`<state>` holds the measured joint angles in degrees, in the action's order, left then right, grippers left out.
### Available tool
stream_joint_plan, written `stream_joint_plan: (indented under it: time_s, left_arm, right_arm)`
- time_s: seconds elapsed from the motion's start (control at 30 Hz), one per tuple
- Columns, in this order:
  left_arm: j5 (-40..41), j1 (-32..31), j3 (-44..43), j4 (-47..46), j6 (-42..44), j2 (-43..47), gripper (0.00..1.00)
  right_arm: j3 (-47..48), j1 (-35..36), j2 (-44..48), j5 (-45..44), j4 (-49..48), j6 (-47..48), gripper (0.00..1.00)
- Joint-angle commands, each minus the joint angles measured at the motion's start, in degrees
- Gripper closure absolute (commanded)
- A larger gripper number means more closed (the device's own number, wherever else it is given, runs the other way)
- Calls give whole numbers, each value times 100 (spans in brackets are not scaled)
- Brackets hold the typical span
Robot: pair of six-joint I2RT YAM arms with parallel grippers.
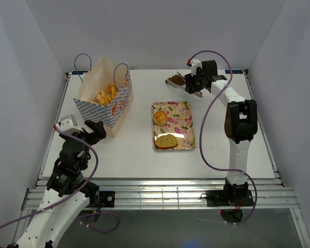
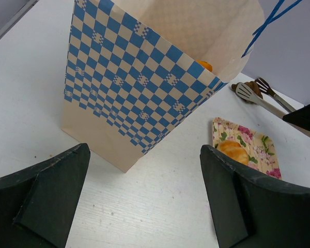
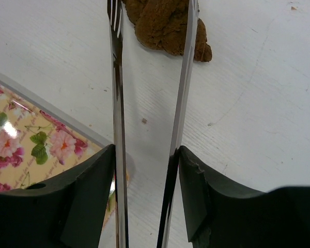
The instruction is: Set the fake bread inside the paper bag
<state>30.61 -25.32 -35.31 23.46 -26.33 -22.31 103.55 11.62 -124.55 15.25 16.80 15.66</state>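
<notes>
Bread (image 1: pixel 106 94) glows golden inside the paper bag (image 1: pixel 119 103), which stands upright at the far left of a white tabletop (image 1: pixel 134 155) boxed in by plain pale walls (image 1: pixel 170 31). From overhead, one flowered tray (image 1: pixel 187 111) carries one round bun (image 1: pixel 160 118) and one slice (image 1: pixel 166 141). One dark piece (image 1: pixel 176 79) lies on the tabletop at the far edge.

The right wrist view shows what the top misses: the right hand (image 3: pixel 144 150) clamps one pair of metal tongs (image 3: pixel 117 103), their tips straddling that dark piece. The left wrist view shows the left hand (image 2: pixel 144 150) spread wide and empty, just beside the bag's checkered side.

That makes three pieces outside the bag; how many are inside, I cannot tell.
</notes>
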Motion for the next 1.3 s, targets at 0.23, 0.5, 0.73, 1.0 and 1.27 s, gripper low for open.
stream_joint_plan:
  time_s: [0.23,0.5,0.73,1.0,1.27]
  left_arm:
    - [-29,-17,15,-96,57,15,2]
    - [-20,-8,7,-79,57,51,2]
    - [-2,1,7,-61,40,86,2]
    - [50,1,7,-35,22,112,2]
    - [50,1,15,-17,22,7,2]
  right_arm:
    - [289,-37,-61,110,-1,-1,55]
    - [-176,-19,703,409,-220,-370,59]
    - [-914,104,1670,743,-528,-704,59]
    - [-2469,516,3163,910,-1222,-1240,59]
    - [-2717,1105,4279,392,-950,-1319,60]
